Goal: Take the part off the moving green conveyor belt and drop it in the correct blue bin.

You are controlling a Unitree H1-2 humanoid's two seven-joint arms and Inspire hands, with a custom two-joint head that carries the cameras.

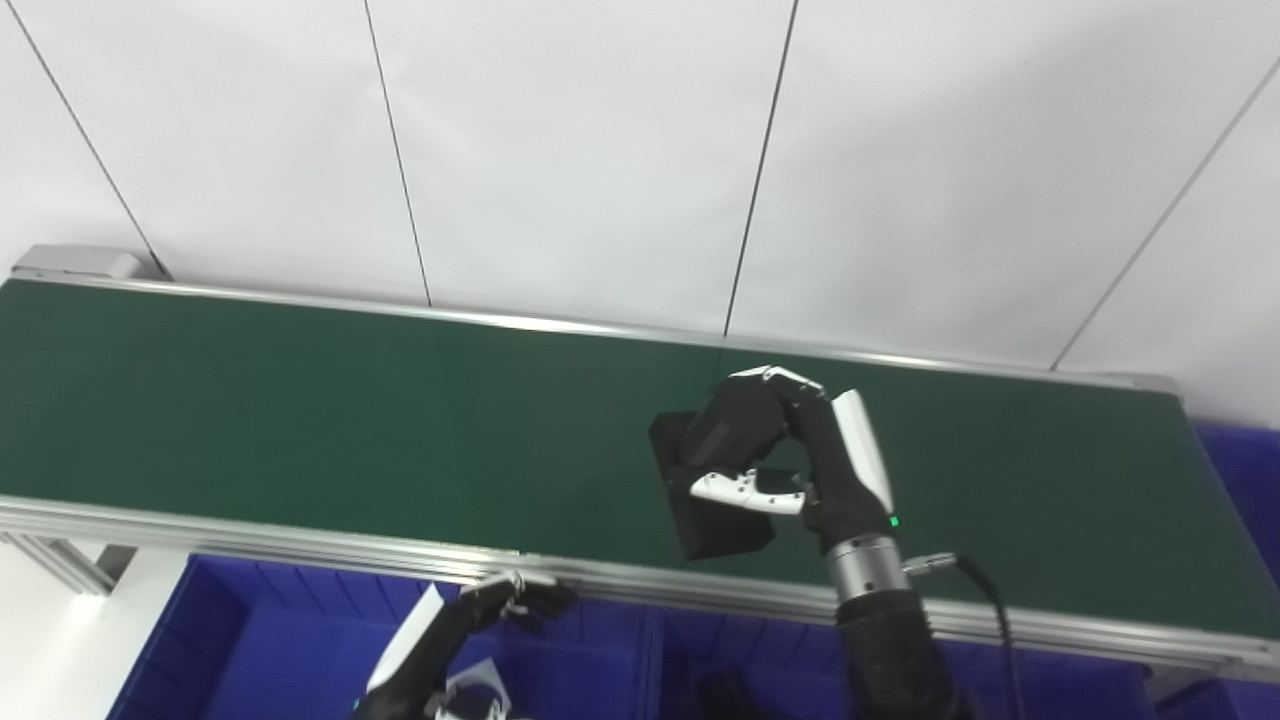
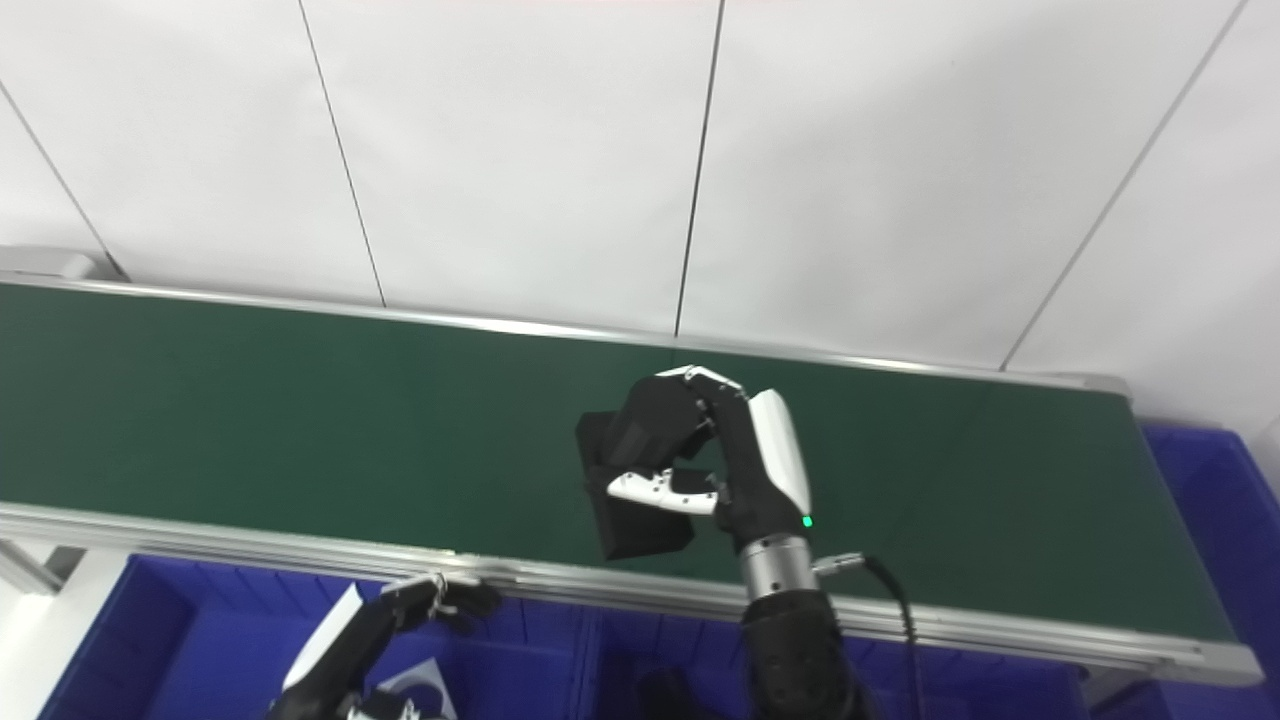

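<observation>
So, gripping the black part (image 1: 705, 500) with the right hand (image 1: 775, 455), fingers clenched around it over the green belt (image 1: 300, 420), probably for lifting toward a blue bin (image 1: 250, 640). Left hand (image 1: 470, 625) waiting near, grip unclear.

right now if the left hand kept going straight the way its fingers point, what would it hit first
Probably the silver metal side rail of the green conveyor belt: the left hand, low over the blue plastic bins, has its fingertips at that rail's near edge, though depth is unclear.
</observation>
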